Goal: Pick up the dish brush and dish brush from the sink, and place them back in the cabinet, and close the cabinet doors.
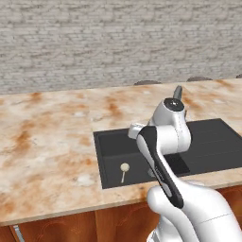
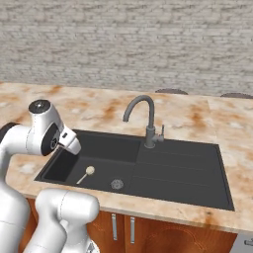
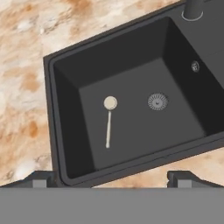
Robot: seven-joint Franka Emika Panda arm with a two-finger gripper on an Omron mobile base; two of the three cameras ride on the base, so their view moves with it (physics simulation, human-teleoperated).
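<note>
- Hand: dark tips seen spread wide at 6 o'clock in the hand view, nothing clamped.
- Dish brush: flat on the sink floor, cream round head toward 12, thin tan handle toward 6; metal drain at its 3 o'clock.
- Risk judged: thin handle lying on smooth floor may be missed or pushed aside.
- Bench: mottled orange marble.

Left and right base views are looking forward and down from behind the arm, both taking in the dark charcoal rectangular sink from opposite sides. Hand view is looking steeply down into its basin, closer in.
</note>
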